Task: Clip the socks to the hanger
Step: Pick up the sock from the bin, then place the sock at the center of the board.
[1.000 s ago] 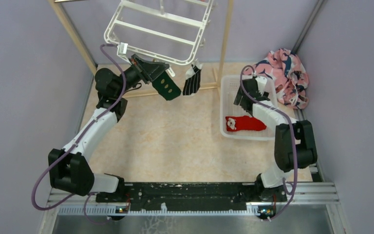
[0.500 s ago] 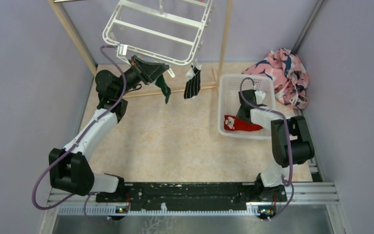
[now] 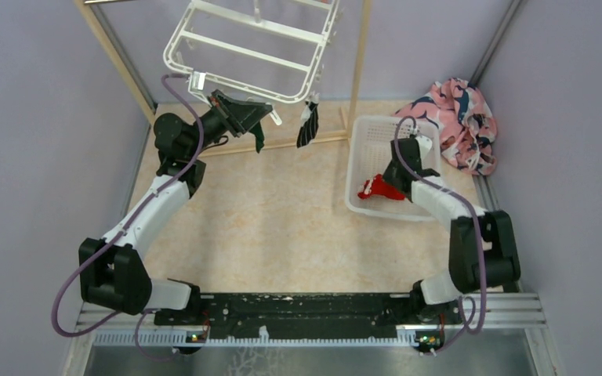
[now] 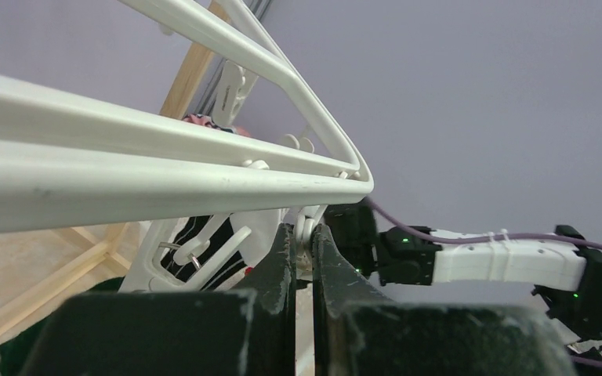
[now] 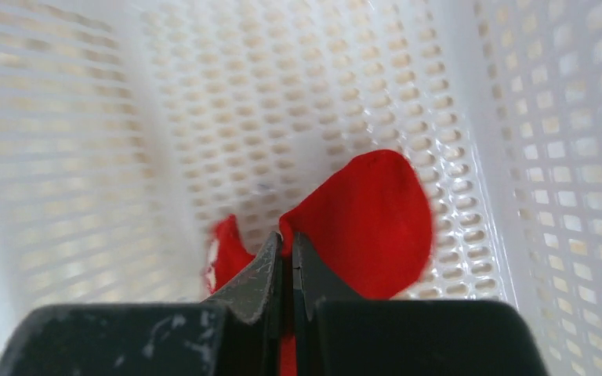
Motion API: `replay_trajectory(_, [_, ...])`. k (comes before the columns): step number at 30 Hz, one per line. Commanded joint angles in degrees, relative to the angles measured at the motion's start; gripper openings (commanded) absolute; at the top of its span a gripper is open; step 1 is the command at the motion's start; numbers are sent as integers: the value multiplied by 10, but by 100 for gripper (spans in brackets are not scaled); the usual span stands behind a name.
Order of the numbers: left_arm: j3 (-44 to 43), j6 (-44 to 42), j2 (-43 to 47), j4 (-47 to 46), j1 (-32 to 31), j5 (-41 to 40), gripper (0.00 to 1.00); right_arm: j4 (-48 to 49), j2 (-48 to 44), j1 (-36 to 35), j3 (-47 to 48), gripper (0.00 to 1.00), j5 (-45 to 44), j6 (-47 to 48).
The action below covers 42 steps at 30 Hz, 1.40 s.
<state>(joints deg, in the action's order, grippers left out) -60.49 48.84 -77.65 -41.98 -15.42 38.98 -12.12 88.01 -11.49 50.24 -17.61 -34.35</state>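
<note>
The white hanger [image 3: 251,47] hangs tilted at the back. My left gripper [image 3: 266,117] is raised to the hanger's near edge and is shut on a white clip [image 4: 304,241] under the hanger's rail [image 4: 125,180]. The dark green sock [image 3: 259,138] dangles just below those jaws; what holds it I cannot tell. The black striped sock [image 3: 307,125] hangs from a clip at the hanger's right corner. My right gripper [image 3: 388,182] is down in the white basket [image 3: 376,133], shut on a fold of the red sock [image 5: 360,227], which bunches up off the basket floor.
A wooden pole rack [image 3: 358,70] carries the hanger, with a second pole [image 3: 117,59] at the left. A pink-and-navy cloth heap [image 3: 455,121] lies behind the basket in the right corner. Purple walls close both sides.
My right gripper went from open to shut on the red sock, pulling it up into a bunch; the basket shifted slightly left. The green sock turned edge-on under the still left gripper.
</note>
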Motion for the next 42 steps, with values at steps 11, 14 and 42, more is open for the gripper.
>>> replay_trajectory(11, [10,-3,1,-13,-9,10,0,188,-215,-11,10,0,279,37])
replay_trajectory(14, [12,-2,1,-16,-10,10,0,213,-196,-26,28,0,342,35])
replay_trajectory(42, [1,-24,6,5,-20,0,0,106,169,-177,191,0,195,132])
